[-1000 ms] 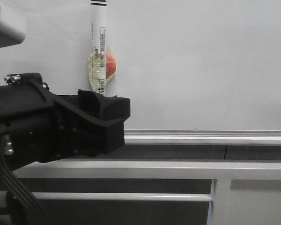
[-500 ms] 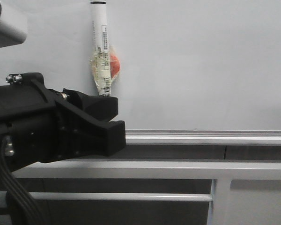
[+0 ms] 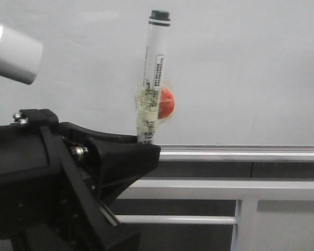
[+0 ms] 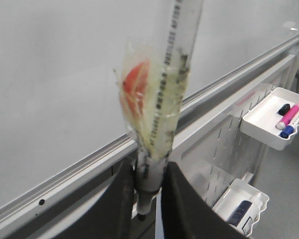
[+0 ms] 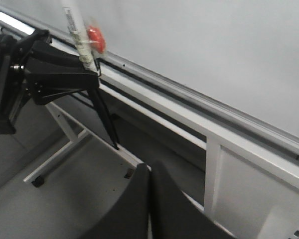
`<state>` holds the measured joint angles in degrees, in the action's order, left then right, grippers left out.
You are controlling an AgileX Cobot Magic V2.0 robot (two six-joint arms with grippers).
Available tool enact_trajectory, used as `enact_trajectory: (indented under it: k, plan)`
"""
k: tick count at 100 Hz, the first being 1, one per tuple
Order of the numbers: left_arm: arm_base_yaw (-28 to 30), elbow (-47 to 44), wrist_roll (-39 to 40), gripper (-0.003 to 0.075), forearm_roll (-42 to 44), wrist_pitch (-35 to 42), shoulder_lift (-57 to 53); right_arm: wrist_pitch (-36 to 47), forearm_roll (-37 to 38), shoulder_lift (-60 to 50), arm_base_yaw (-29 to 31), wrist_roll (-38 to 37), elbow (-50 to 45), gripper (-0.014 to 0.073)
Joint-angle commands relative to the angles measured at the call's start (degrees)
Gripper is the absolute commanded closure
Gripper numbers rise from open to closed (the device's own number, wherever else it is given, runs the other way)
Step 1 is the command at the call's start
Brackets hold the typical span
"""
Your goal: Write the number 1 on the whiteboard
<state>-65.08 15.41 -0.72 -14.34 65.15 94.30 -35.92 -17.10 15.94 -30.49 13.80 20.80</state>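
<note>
Front view: left gripper [image 3: 146, 149] clamps the lower end of a white marker [image 3: 153, 78], which stands nearly upright with its black end up, in front of the whiteboard [image 3: 240, 63]. Whether the marker touches the board cannot be told. Yellowed tape holds a red piece [image 3: 166, 108] to the barrel. No stroke of the number 1 is visible on the board. Right wrist view: right gripper [image 5: 148, 199] has its fingers pressed together, holding nothing. Silver edge rail [image 3: 240, 153] runs below the board.
</note>
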Motion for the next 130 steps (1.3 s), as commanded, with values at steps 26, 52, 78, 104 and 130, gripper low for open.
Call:
enact_trajectory:
  k: [26, 52, 78, 104, 130]
  plan:
    - [-0.35, 5.07, -13.42, 0.0741, 2.62, -7.02, -5.88, 1.86, 3.14, 14.24, -1.67, 1.22, 12.17, 0.0657]
    - [-0.35, 11.38, -27.68, 0.0741, -1.47, -28.69, -12.23, -2.22, 1.94, 21.15, -5.25, 4.39, 19.51, 0.0397]
    - [-0.35, 11.91, -33.78, 0.0741, -3.30, -31.49, -13.52, -0.54, 0.51, 22.73, -7.31, 4.39, 20.08, 0.0146]
    - [-0.35, 16.16, -37.21, 0.0741, -3.58, -37.36, -13.52, -0.34, -0.84, 26.83, -7.49, 4.64, 21.44, 0.0146]
    - [-0.35, 16.66, -39.14, 0.0741, -3.58, -37.51, -13.52, -0.20, -1.21, 32.94, -7.55, 5.64, 24.56, 0.0146]
